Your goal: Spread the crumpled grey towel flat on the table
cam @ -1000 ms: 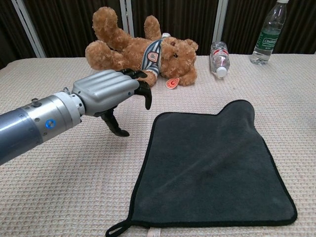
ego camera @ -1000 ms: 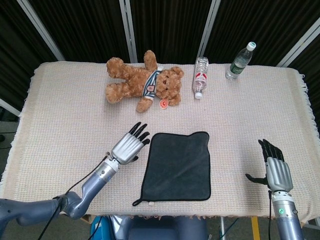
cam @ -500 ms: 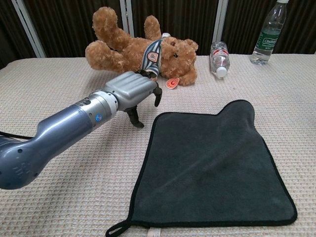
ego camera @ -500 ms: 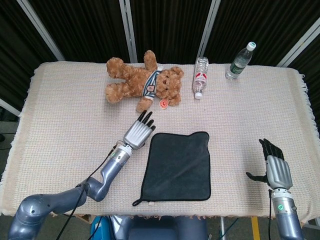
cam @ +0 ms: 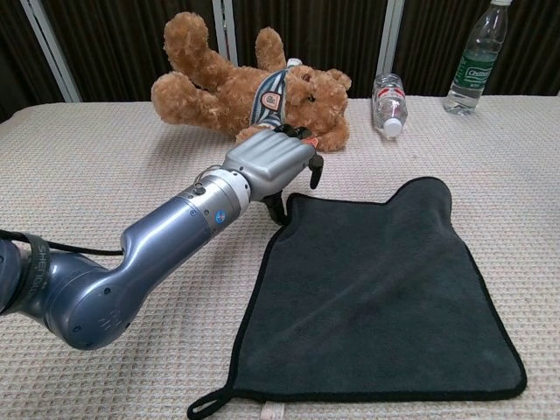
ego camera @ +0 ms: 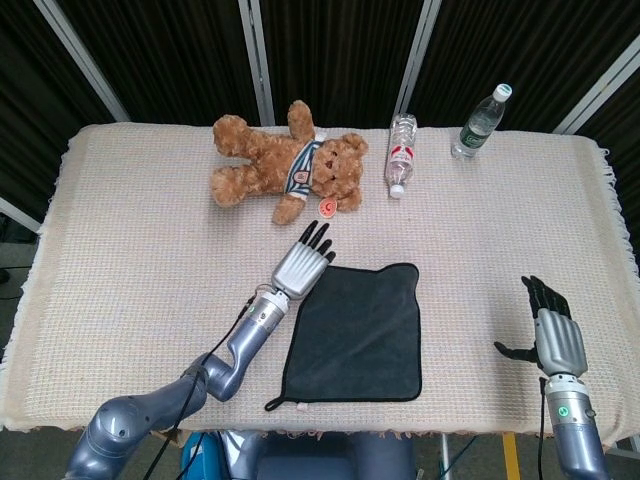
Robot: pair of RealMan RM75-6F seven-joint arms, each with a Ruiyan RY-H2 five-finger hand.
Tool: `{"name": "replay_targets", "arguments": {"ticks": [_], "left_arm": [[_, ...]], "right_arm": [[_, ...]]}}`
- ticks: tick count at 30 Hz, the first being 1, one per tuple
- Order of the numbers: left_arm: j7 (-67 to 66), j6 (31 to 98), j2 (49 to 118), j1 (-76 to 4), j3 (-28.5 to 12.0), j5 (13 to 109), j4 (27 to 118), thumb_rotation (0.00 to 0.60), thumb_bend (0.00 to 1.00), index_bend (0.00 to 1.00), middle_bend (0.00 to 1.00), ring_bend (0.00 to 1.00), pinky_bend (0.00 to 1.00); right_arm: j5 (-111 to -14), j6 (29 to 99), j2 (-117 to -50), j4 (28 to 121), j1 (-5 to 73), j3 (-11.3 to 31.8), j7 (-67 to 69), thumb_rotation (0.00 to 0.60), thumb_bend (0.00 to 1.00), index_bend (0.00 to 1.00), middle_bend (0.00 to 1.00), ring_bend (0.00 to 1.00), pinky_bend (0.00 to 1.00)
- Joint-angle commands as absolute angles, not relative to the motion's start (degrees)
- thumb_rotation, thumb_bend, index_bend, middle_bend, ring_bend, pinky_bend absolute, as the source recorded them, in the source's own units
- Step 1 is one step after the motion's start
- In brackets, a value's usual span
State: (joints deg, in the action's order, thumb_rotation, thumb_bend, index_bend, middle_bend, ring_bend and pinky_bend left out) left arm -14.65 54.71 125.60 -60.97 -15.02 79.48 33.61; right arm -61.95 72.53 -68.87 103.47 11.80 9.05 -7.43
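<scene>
The dark grey towel lies spread out near the table's front edge, with a small hanging loop at its near-left corner. In the chest view its far edge rises in a small bump. My left hand hovers over the towel's far-left corner, palm down and fingers stretched forward. Its thumb hangs down right at that corner, and I cannot tell if it touches. My right hand stays off to the right of the towel, fingers apart and holding nothing. The chest view does not show it.
A brown teddy bear lies just beyond my left hand. A clear bottle lies on its side at the back. A green-labelled bottle stands upright at the back right. A beige woven cloth covers the table.
My left hand has moved forward and to the right, from beside the towel's left edge to its far-left corner. The right hand has barely moved.
</scene>
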Motion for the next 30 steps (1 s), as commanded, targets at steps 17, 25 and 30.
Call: {"name": "replay_targets", "arguments": {"ticks": [17, 25, 30], "left_arm": [[-8.3, 56.8, 124.4, -60.2, -10.9, 83.5, 34.0, 0.6, 0.27, 0.5, 0.26, 0.01, 0.02], [-7.6, 57.4, 122.3, -59.1, -10.2, 83.8, 36.2, 0.6, 0.45, 0.59, 0.28, 0.01, 0.02], [-8.0, 57.7, 120.7, -58.1, -9.5, 84.1, 37.7, 0.6, 0.48, 0.6, 0.28, 0.01, 0.02]], "right_arm": [[-63.0, 73.3, -69.1, 104.3, 11.6, 8.4, -8.1, 0.6, 0.12, 0.0, 0.0, 0.0, 0.0], [-63.2, 73.7, -69.2, 104.4, 11.4, 8.3, -8.0, 0.6, 0.12, 0.0, 0.0, 0.0, 0.0], [-63.5, 73.7, -69.2, 104.5, 11.4, 8.3, -7.9, 0.6, 0.12, 0.0, 0.0, 0.0, 0.0]]}}
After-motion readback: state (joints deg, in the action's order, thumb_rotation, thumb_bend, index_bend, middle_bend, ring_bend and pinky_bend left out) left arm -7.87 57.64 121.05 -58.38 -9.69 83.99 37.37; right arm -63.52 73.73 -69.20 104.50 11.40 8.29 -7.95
